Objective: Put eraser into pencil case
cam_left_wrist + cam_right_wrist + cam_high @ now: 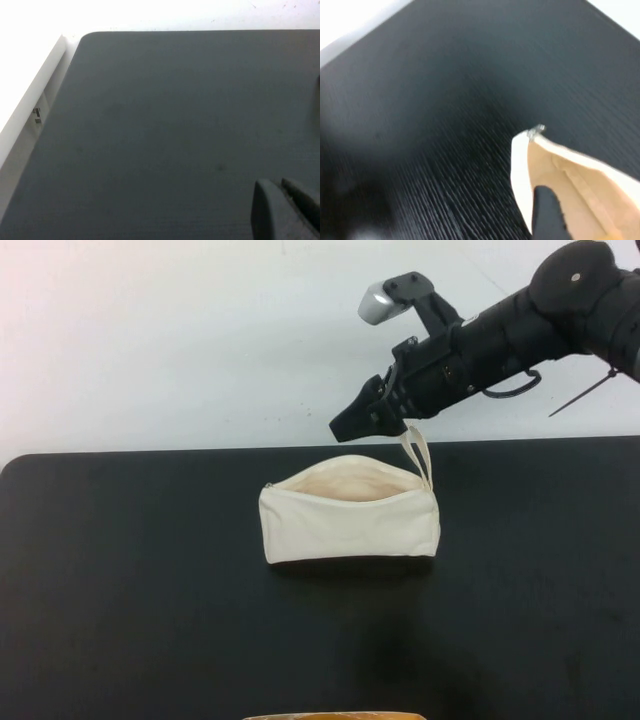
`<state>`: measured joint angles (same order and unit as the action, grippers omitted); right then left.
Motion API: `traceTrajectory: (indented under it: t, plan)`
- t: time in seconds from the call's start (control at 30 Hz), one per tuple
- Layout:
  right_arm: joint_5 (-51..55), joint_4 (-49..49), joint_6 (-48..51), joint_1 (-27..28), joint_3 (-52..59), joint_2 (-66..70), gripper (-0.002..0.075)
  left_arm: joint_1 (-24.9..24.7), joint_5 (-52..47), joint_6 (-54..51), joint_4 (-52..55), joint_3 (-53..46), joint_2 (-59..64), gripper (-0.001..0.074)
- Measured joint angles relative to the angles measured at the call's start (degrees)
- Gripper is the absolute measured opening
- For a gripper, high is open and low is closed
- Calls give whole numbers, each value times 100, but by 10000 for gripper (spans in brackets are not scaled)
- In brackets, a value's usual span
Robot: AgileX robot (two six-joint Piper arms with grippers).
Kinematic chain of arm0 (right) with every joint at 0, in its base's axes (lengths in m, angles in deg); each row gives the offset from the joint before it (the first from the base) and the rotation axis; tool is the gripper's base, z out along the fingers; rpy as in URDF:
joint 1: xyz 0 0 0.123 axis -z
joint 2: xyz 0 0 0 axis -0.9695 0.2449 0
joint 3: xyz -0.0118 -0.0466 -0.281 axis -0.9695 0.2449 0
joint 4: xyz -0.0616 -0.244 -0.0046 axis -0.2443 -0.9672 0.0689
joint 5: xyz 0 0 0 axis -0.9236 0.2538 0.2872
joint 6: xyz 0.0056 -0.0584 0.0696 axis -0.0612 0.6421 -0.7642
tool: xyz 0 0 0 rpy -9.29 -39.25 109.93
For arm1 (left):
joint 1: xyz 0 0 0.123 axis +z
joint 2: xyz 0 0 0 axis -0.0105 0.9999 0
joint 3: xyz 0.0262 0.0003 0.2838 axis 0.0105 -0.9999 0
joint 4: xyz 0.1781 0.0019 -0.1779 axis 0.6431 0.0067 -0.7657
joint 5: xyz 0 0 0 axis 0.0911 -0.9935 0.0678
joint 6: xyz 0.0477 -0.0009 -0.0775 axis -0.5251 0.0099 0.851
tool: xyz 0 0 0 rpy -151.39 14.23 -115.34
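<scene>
The pencil case (350,522), a cream-white pouch with its zip open, lies in the middle of the black table (120,590). Its loop strap (418,452) stands up at the far right end. My right gripper (352,423) hangs just above the pouch's far rim, pointing down and left. In the right wrist view the pouch's open mouth (570,175) lies right under it. A tan-orange sliver (614,235) shows at that view's edge; I cannot tell whether it is the eraser. My left gripper (282,200) is shut and empty, low over bare table, out of the high view.
A white wall rises behind the table's far edge (200,452). A tan object (335,716) pokes in at the table's front edge. The left wrist view shows the table's rounded corner (82,37) and a white side ledge (30,100).
</scene>
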<state>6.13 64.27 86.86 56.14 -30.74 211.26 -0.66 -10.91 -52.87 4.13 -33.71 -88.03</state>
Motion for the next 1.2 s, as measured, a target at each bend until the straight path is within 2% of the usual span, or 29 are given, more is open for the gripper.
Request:
traceTrajectory:
  t: [0.13, 0.2, 0.33, 0.43, 0.57, 0.73, 0.83, 1.03, 1.2]
  plan:
    - [130, 60, 0, 0, -113, 0, 348, 0, 0, -9, 0, 0, 0, -1]
    - [352, 60, 0, 0, -283, 0, 281, 0, 0, -9, 0, 0, 0, -1]
    - [952, -359, -13, 0, -920, 0, 80, 0, 0, -9, 0, 0, 0, -1]
    - [1432, -1058, -305, 0, -1611, 0, 28, 0, 0, -9, 0, 0, 0, -1]
    - [1463, -2497, -1127, 0, -2312, -86, 11, 0, 0, -9, 0, 0, 0, -1]
    - [1463, -4476, -2143, 0, -2465, -657, 7, 0, 0, -9, 0, 0, 0, -1]
    - [1463, -4826, -2375, 0, -2465, -1145, 7, 0, 0, -23, 0, 0, 0, -1]
    - [1463, -5088, -2230, -159, -2431, -2294, 6, 0, 0, -23, 0, 0, 0, -1]
    - [1463, -5844, -2185, -170, -1615, -3220, 6, 0, 0, -23, 0, 0, 0, -1]
